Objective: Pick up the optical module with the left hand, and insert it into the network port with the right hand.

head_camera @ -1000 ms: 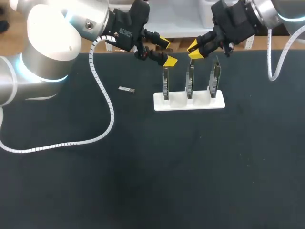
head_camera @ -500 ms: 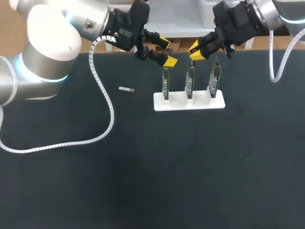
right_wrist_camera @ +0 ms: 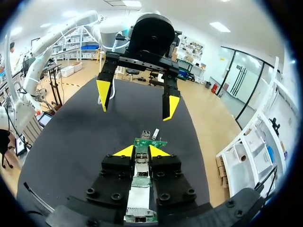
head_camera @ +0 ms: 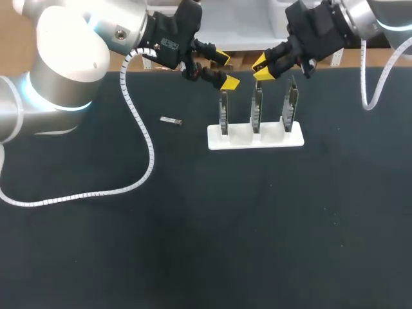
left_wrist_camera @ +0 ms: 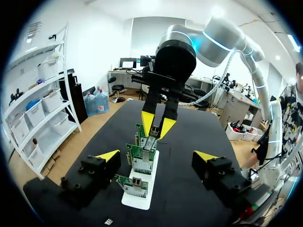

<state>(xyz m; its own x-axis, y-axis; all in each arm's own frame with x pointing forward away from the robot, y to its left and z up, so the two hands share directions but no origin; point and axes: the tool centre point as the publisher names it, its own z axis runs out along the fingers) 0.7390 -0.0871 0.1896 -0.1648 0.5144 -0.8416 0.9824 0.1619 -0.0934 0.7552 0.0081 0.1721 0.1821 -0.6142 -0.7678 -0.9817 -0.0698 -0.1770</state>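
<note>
Black tabletop (head_camera: 206, 244) fills the head view, with a pale floor and white bins along the top edge of the frame. My left arm (head_camera: 71, 64) comes in from the upper left, a white coiled cable (head_camera: 138, 129) looping down from it across the cloth. Its left gripper (head_camera: 226, 69) hangs at upper centre, spread wide and holding nothing. My right arm (head_camera: 360, 19) enters from the upper right. The right gripper (head_camera: 262, 68) sits just above the middle of three upright network cards (head_camera: 257, 106); it is nearly closed and grips something. The cards stand in a white holder (head_camera: 255, 138) right of centre in the upper half. The optical module (head_camera: 170, 120) lies flat on the tabletop, left of the holder and apart from both grippers.
</note>
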